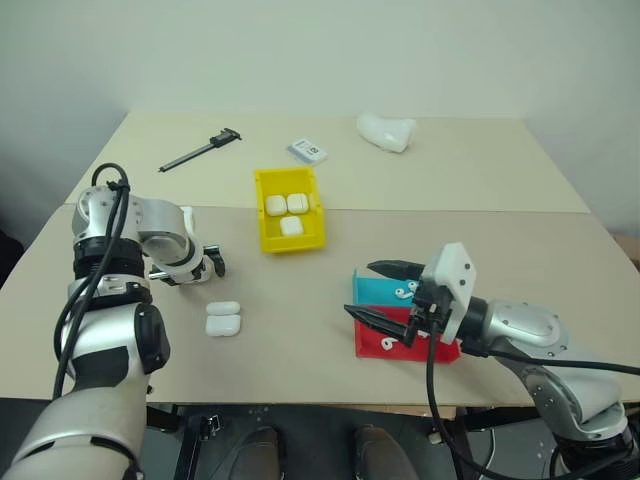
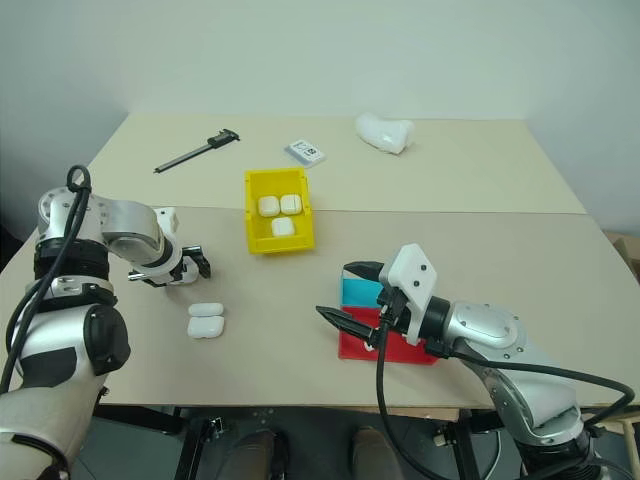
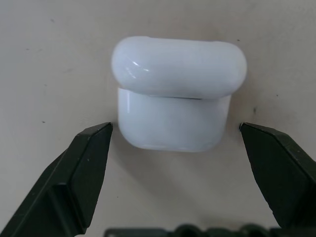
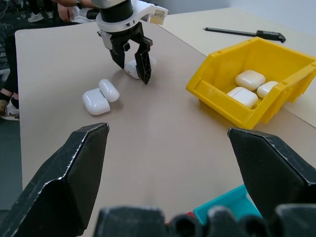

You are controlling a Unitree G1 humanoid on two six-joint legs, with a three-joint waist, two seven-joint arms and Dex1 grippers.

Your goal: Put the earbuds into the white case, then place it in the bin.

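Three cases lie in the yellow bin (image 1: 262,215) at twelve o'clock; left gripper (image 3: 175,129) straddles another white case (image 3: 175,101), fingers spread, right gripper (image 1: 366,291) likewise spread, empty.

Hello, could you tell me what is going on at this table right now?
The robot is packing earbuds. Its left gripper hangs open, pointing down over a white case whose lid is open. Another open case lies nearby on the table. The right gripper is open above the red tray and blue tray, which hold earbuds. Three cases already sit in the yellow bin.
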